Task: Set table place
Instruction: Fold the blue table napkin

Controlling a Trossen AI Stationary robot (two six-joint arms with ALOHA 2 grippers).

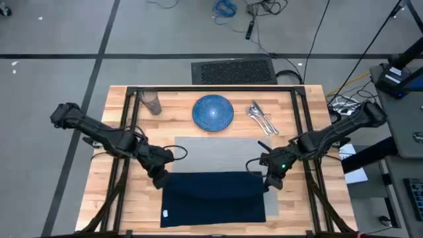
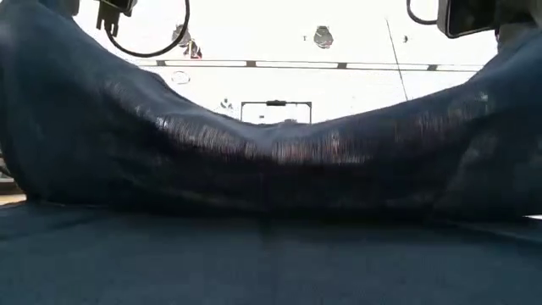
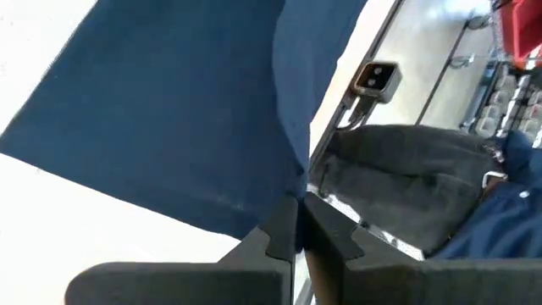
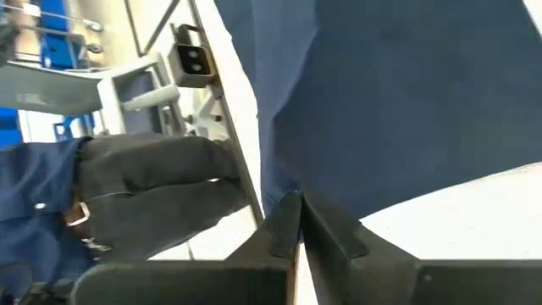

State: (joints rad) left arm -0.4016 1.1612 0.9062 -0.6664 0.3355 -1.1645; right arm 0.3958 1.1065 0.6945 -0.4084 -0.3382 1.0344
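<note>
Napkin step was in hand. My left end effector (image 1: 158,177) pinched the near-left corner of the navy napkin (image 1: 213,197), fingers closed tight on the cloth edge; the left wrist view showed the fabric caught between them. My right end effector (image 1: 272,180) did the same at the near-right corner, also clamped on cloth, confirmed in the right wrist view. Both held it lifted, so the low view showed the napkin (image 2: 271,161) sagging in the middle between two raised corners, the rest lying flat.

The napkin sat spread wide at the near side of the tabletop (image 1: 99,192), overlapping the near half of the grey placemat (image 1: 218,155). Blue plate (image 1: 213,111), glass (image 1: 151,102) and cutlery (image 1: 261,118) waited along the far edge, off the mat, untouched.

My judgement: early in the task; the mat was down, the napkin still unplaced, everything else to come. Next move probably called for both arms to travel together, keeping the cloth taut and level, to fold or lay it neatly, then release both corners at once. Uneven motion risked bunching, or dragging the mat askew.
</note>
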